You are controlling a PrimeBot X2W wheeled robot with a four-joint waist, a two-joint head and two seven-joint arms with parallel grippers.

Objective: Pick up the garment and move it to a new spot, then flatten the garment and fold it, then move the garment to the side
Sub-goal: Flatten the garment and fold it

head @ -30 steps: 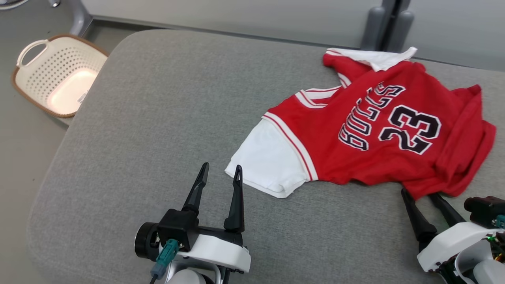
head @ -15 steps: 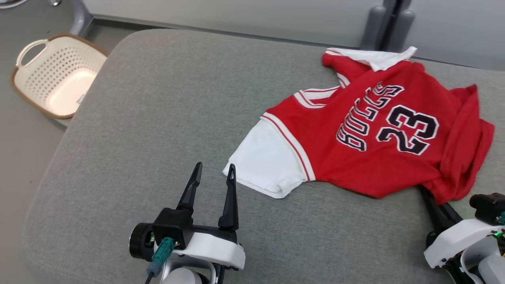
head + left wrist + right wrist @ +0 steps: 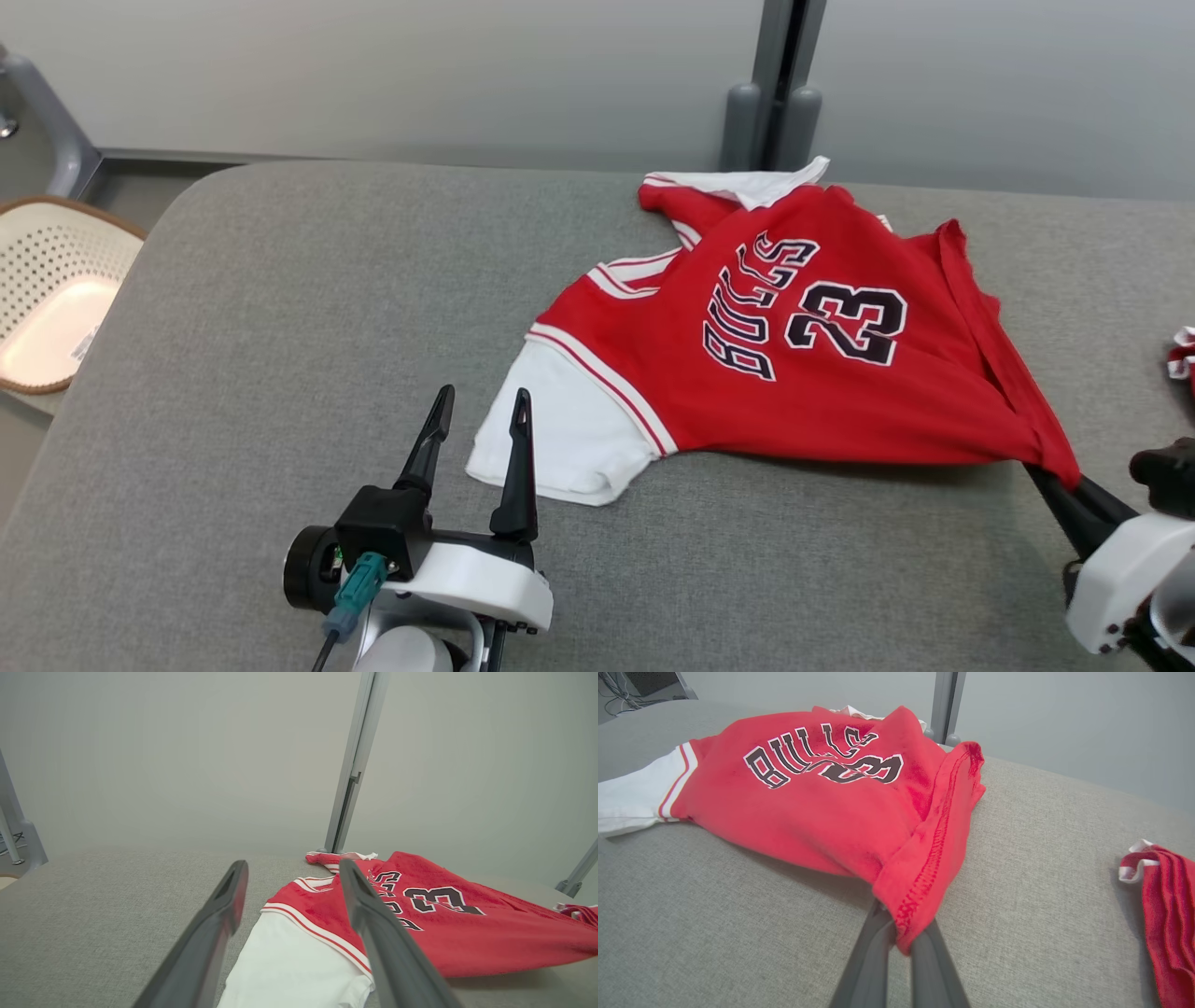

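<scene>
Red jersey (image 3: 794, 373) hem was pinched in shut right claw (image 3: 1055, 476), raised off counter (image 3: 280, 327); left claw (image 3: 478, 411) was held wide open, empty, beside white sleeve (image 3: 551, 448).

Grey cushion (image 3: 280, 308) left of jersey (image 3: 794, 373): flat, open run. Right of jersey: red cloth (image 3: 1181, 359) lying near. Behind jersey: upright post (image 3: 780, 93).

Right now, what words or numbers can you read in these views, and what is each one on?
"BULLS": black, white-edged letters on the red jersey.
"23": same style, next to the word on the jersey.
Label in the basket: too small to read.
</scene>
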